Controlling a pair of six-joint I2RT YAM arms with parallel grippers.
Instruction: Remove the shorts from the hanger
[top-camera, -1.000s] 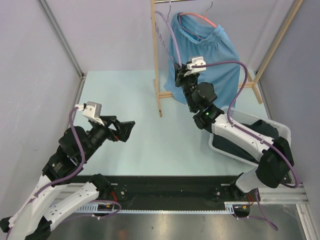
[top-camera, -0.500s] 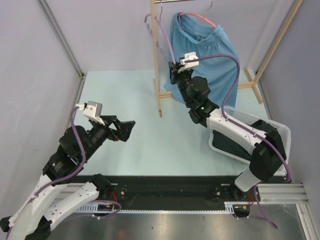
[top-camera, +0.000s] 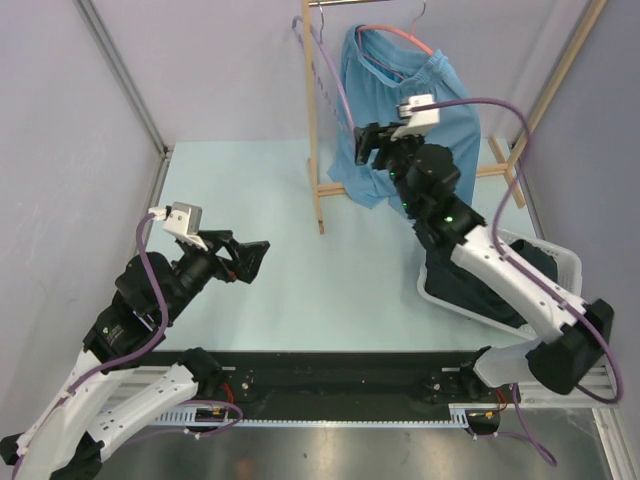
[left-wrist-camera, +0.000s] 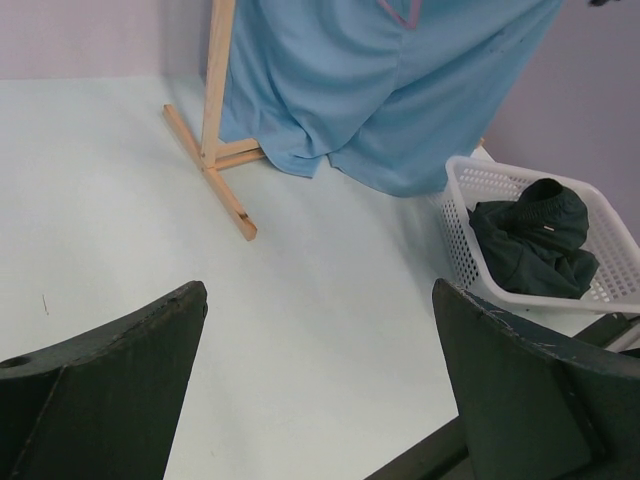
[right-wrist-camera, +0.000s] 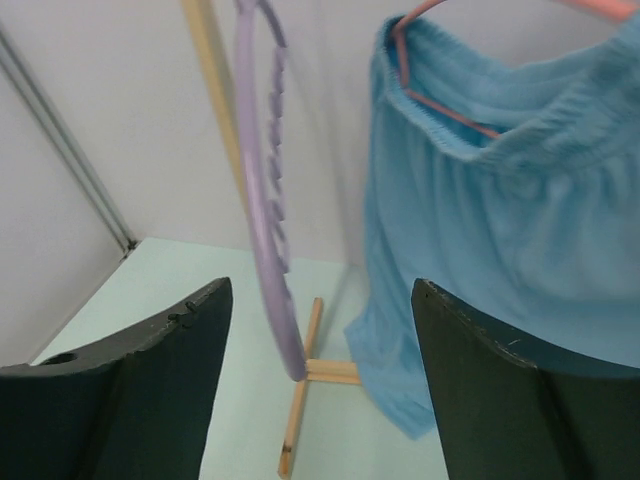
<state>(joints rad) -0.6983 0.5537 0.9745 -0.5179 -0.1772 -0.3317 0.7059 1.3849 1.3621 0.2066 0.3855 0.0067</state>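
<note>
The light blue shorts (top-camera: 455, 120) hang by their elastic waist from a pink hanger (top-camera: 395, 33) on the wooden rack (top-camera: 312, 120). My right gripper (top-camera: 367, 146) is open just in front of the shorts' left side. Its wrist view shows the blue shorts (right-wrist-camera: 500, 230) on the pink hanger (right-wrist-camera: 410, 75), with the end of a purple hanger between the jaws of the right gripper (right-wrist-camera: 320, 290). The black shorts (top-camera: 470, 290) lie crumpled in the white basket (top-camera: 565, 262). My left gripper (top-camera: 255, 258) hangs open and empty over the table's left, also seen in its own view (left-wrist-camera: 320, 300).
An empty purple hanger (top-camera: 322, 60) hangs at the rack's left post, blurred in the right wrist view (right-wrist-camera: 265, 220). The rack's wooden feet (left-wrist-camera: 225, 190) spread over the table. The basket (left-wrist-camera: 470, 180) holding the black shorts (left-wrist-camera: 535, 235) stands at the near right. Walls close in on both sides.
My right gripper has gone from nearly shut to open, and its wrist has swung up and to the right. The purple hanger has shifted. The left arm has not moved.
</note>
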